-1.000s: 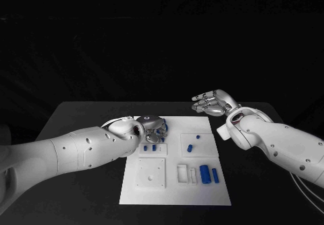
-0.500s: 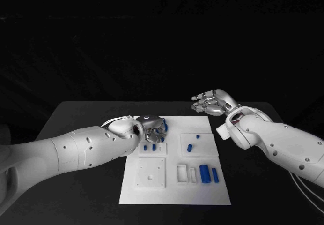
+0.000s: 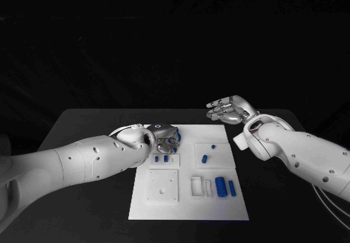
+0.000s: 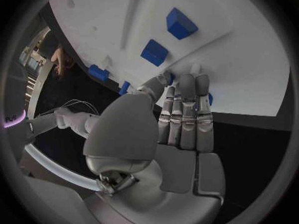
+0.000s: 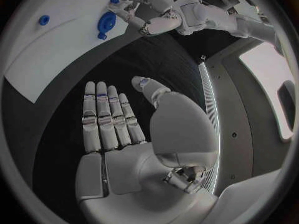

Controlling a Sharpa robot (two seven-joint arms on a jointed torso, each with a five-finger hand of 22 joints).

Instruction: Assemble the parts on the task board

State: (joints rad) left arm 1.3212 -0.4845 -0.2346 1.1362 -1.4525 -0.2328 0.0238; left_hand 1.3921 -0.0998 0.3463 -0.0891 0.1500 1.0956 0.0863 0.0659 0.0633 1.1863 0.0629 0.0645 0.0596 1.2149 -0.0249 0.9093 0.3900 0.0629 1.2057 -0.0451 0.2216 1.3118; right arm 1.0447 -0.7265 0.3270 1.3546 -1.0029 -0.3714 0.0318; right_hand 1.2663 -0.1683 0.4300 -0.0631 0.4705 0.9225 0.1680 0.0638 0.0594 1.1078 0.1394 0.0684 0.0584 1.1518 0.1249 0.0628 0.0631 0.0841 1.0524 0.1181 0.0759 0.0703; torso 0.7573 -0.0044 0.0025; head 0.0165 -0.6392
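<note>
my left hand point(image 3: 165, 139) hovers over the flat white task board's point(image 3: 219, 207) far-left corner, fingers point(image 4: 187, 114) part open by a small blue part point(image 4: 209, 99), i judge; its axis is hidden. next: grasping it. my right hand point(image 3: 232, 112) waits beyond the board above the black surface point(image 3: 87, 131), fingers apart, holding nothing.

The task board point(image 3: 219, 210) is lying mid-counter point(image 3: 80, 131). The left hand point(image 3: 166, 138) is hovering over its far left corner; the right hand point(image 3: 230, 112) is hanging beyond its far right corner.
</note>
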